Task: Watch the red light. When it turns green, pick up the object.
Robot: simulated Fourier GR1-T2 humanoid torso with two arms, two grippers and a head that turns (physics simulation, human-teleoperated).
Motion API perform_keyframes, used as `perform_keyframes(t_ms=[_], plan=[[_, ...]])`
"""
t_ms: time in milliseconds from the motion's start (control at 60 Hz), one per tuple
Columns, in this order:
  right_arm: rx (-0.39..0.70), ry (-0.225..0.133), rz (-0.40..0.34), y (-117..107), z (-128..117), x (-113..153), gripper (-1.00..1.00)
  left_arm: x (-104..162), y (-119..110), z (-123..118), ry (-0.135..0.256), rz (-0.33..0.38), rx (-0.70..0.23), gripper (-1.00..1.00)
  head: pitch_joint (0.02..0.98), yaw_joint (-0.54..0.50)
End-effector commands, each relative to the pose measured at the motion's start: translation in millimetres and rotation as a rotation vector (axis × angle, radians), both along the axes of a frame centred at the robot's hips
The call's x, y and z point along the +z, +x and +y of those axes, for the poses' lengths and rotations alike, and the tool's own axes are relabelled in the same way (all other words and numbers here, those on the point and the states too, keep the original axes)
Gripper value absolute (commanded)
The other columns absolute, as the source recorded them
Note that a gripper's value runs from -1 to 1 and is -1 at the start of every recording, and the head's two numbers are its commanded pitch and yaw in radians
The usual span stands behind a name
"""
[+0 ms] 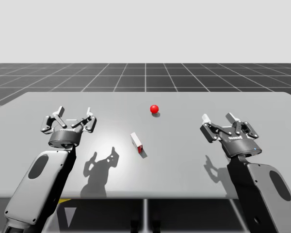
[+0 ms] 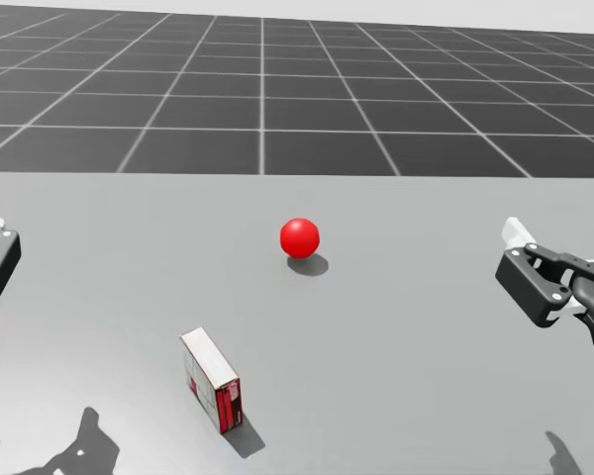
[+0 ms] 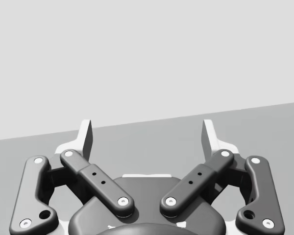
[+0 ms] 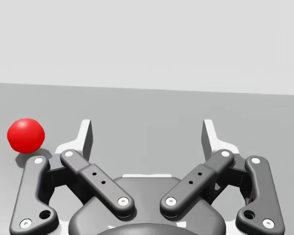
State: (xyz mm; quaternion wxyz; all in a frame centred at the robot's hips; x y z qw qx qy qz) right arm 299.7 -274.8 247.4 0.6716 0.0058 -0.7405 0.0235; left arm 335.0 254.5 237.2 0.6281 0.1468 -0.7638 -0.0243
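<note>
So, the light ball (image 1: 154, 108) is seen glowing red at the far middle of the grey table (image 1: 194, 160). The red-and-white box (image 1: 137, 142) is stood on edge nearer, slightly left of it, untouched. The left gripper (image 1: 74, 112) is held wide open at the left and the right gripper (image 1: 218, 118) spread wide at the right, both well apart from the box.

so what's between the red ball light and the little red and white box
Nothing; in the head view the grey tabletop between the red ball light and the small red-and-white box is bare.
</note>
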Motion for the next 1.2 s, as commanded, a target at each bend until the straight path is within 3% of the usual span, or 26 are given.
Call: perform_keyframes(t_ms=[17, 950, 1200], plan=[[0.0, 0.0, 0.0, 0.0, -0.1, 0.0, -1.0, -0.1, 0.2, 0.0, 0.0, 0.0, 0.0, -1.0, 0.576, -0.08], [0.0, 0.0, 0.001, 0.2, -0.6, 0.0, -1.0, -0.6, 0.2, -1.0, 0.006, 0.005, -0.008, -1.0, 0.584, -0.08], [0.0, -0.001, 0.004, 0.6, -0.6, -0.2, -1.0, -0.6, 0.2, -1.0, 0.006, 0.005, -0.008, -1.0, 0.69, -0.01]])
